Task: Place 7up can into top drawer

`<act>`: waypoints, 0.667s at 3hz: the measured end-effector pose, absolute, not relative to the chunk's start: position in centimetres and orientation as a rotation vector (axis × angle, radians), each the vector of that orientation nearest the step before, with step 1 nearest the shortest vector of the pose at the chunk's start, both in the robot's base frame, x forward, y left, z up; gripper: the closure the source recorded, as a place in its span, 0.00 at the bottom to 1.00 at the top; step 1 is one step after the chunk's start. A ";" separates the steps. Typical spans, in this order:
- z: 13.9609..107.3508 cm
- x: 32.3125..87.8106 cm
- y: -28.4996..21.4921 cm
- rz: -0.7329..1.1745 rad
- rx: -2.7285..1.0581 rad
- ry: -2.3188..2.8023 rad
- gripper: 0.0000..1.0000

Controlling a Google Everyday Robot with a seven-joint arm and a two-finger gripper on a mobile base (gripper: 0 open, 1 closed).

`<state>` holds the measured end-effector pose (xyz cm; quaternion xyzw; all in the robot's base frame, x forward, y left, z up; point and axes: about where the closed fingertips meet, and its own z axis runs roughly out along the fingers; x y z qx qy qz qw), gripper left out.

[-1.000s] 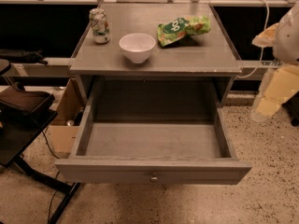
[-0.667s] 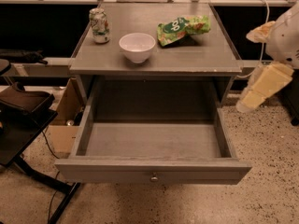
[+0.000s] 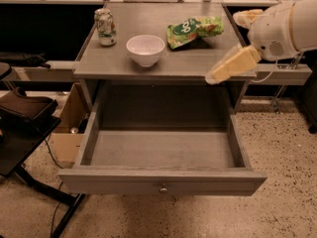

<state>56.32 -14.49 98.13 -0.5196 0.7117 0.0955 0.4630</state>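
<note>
The 7up can [image 3: 105,26], white and green with a silver top, stands upright at the back left of the tabletop. The top drawer [image 3: 161,181] is pulled fully out below the tabletop; it is empty and its round knob faces me. My gripper [image 3: 224,47] reaches in from the right over the tabletop's front right corner. Its two cream fingers [image 3: 233,63] stand apart, open and empty. It is far to the right of the can, with the bowl between them.
A white bowl [image 3: 145,48] sits at the tabletop's front middle. A green crinkled snack bag [image 3: 194,29] lies at the back right, close to the gripper. A cardboard box [image 3: 67,128] and a black chair [image 3: 22,115] stand left of the table [image 3: 173,66].
The gripper has swung left, from beside the table's right side to over its front right corner. Can, bowl, bag and drawer have not moved.
</note>
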 end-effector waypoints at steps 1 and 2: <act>99.6 60.3 -10.6 0.353 -1.126 1.636 0.00; 99.5 62.9 -5.2 0.460 -0.980 1.547 0.00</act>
